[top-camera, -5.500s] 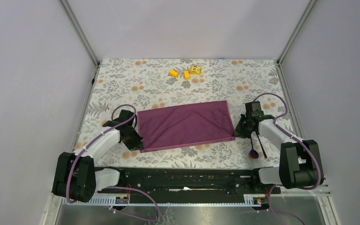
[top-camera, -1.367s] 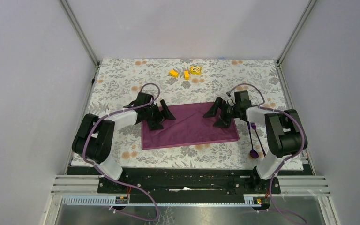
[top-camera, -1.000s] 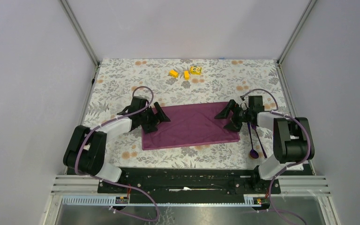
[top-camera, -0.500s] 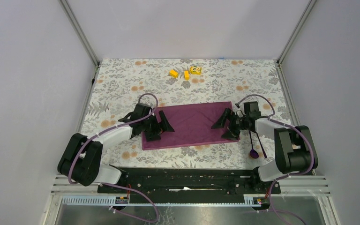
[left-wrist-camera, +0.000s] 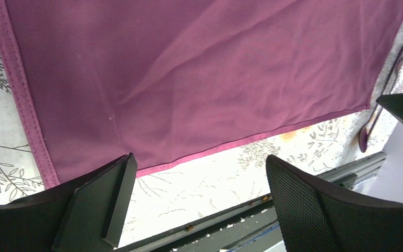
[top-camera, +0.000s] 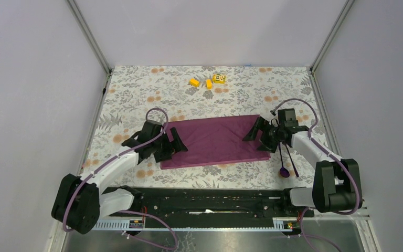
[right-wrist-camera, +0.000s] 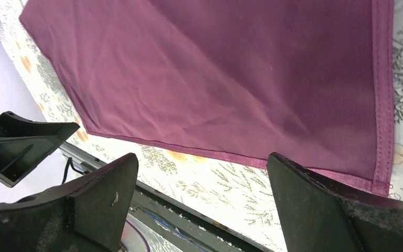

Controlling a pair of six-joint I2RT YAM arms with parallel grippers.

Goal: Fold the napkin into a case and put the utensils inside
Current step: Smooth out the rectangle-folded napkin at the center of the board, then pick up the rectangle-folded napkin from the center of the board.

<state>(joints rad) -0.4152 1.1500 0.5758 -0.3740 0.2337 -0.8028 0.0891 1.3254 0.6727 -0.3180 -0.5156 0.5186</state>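
Note:
The plum napkin lies flat as a wide rectangle on the floral cloth, filling the left wrist view and the right wrist view. My left gripper hovers open over its near-left corner; between its fingers I see only the hem and tablecloth. Over the near-right corner my right gripper stands open too, with nothing between its fingers. The utensils lie right of the napkin: the spoon and beside it the fork. The spoon also shows past the napkin's near-right corner.
Three small yellow blocks sit at the back of the table. The black base rail runs along the near edge, just beyond the napkin's near hem. Grey walls close in the left, right and back.
Both grippers have opened and risen a little from the napkin's near corners. The napkin and utensils lie much as before.

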